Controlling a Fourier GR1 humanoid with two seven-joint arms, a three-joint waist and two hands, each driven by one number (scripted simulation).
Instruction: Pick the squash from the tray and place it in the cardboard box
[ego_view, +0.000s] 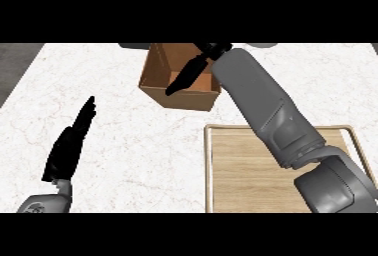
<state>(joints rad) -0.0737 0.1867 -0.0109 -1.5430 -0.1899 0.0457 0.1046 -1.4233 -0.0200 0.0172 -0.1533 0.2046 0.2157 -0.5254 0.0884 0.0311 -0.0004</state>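
White marble with thin reddish veins covers the table (125, 145), which fills almost the whole head view, and a darker grey strip of floor shows at the far 9 to 10 o'clock corner. At 12 o'clock stands the box (179, 97) of brown cardboard, open at the top, with its front wall facing down the view. At about 4 to 5 o'clock lies the tray (244, 172), a light wooden board with a pale raised rim; its bare wood shows on the left part, and the right part is hidden under the right forearm. The right arm comes in from 5 o'clock and goes across the tray up to the box. The right hand (193, 70) is over the open box, and its fingers (177, 89) are straight and close together, pointing down and toward 7 o'clock into the box; they hold nothing that I can see. The squash does not show on the visible part of the tray, and I cannot tell if it is inside the box, because the hand and the box walls hide most of the inside. The left hand (70, 145) rests at 8 o'clock above the table, open, fingers straight and together, pointing toward 1 o'clock, well apart from the box and from the tray. Two small grey shapes touch the top edge beside the box, too cut off to name.
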